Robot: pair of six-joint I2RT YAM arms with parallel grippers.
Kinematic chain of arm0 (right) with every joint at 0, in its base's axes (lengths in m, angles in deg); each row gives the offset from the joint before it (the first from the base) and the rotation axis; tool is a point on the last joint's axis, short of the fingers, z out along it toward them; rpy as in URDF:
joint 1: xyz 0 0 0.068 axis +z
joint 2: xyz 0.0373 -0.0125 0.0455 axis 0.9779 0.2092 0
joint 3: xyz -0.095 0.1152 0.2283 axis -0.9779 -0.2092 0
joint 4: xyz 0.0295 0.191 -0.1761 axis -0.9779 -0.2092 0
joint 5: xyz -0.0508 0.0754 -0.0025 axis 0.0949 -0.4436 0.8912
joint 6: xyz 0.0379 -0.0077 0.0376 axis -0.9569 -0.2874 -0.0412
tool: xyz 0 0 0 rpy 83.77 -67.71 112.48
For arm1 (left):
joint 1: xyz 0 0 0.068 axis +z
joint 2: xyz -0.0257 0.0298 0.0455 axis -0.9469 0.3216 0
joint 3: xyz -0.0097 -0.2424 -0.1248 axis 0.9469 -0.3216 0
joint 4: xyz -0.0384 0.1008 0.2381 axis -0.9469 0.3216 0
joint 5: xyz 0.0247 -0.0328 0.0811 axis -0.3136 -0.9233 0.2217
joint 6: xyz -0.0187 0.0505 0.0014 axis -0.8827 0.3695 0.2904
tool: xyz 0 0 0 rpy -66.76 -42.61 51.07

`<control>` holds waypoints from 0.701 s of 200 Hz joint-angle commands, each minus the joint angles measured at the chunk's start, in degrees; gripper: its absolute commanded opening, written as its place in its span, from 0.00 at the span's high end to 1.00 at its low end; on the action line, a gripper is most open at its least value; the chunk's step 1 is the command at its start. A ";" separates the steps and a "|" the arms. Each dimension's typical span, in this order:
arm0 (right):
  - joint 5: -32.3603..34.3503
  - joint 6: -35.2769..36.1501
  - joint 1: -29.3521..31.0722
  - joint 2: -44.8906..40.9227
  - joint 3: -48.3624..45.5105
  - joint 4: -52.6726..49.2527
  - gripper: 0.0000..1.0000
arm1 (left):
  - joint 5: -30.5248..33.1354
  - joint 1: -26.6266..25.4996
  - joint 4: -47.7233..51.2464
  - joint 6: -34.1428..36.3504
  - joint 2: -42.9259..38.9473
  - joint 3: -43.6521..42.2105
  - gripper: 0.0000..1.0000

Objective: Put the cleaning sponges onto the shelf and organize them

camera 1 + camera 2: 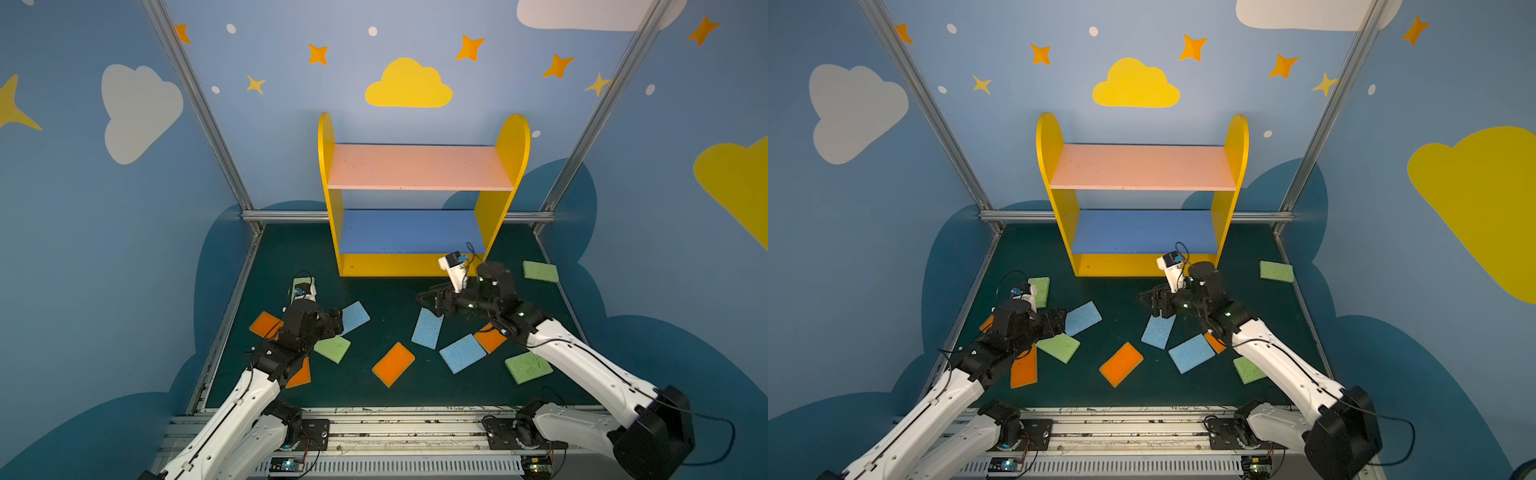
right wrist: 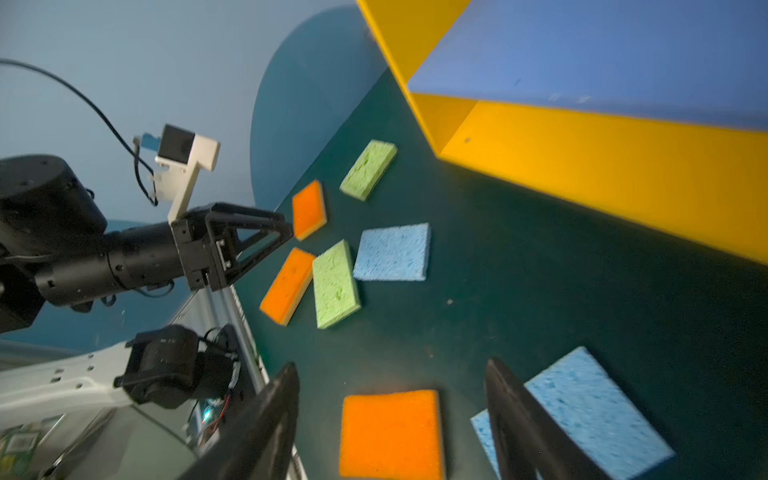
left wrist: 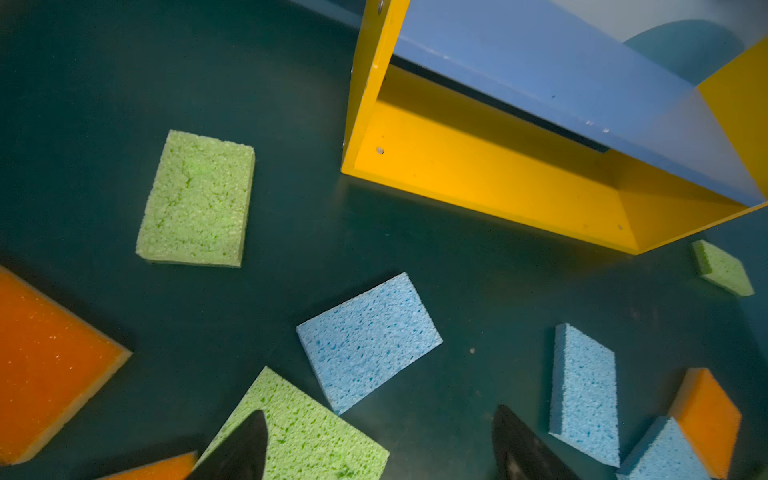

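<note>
Cleaning sponges [image 1: 393, 364]: you count eleven, all lying flat on the tabletop [image 1: 374, 299], in front of and beside the shelf [image 1: 419, 166]. Four green, three blue, four orange. One shelf, three tiers. Your left pincer [image 3: 379, 413] is spread, empty, hanging by a green sponge [image 3: 299, 432]. Your right pincer [image 2: 390, 365] is spread, empty, close to a blue sponge [image 2: 590, 407].

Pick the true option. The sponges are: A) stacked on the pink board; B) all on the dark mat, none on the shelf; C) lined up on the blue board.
B: the pink board and blue board of the shelf are bare; the sponges lie scattered on the mat.
</note>
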 commanded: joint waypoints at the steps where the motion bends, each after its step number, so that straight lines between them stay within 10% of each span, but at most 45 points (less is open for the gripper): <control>1: -3.15 0.79 3.85 6.72 2.78 1.65 0.33 | -0.99 -0.27 -0.57 -6.34 -3.36 -3.12 0.26; 39: -10.67 4.30 7.40 20.01 11.10 -1.28 0.37 | 2.10 -2.14 2.55 -13.64 -8.18 -7.48 0.37; 140: -12.63 3.31 14.18 41.62 24.72 -4.36 0.43 | -1.16 -4.82 6.04 -22.40 -15.62 -18.68 0.30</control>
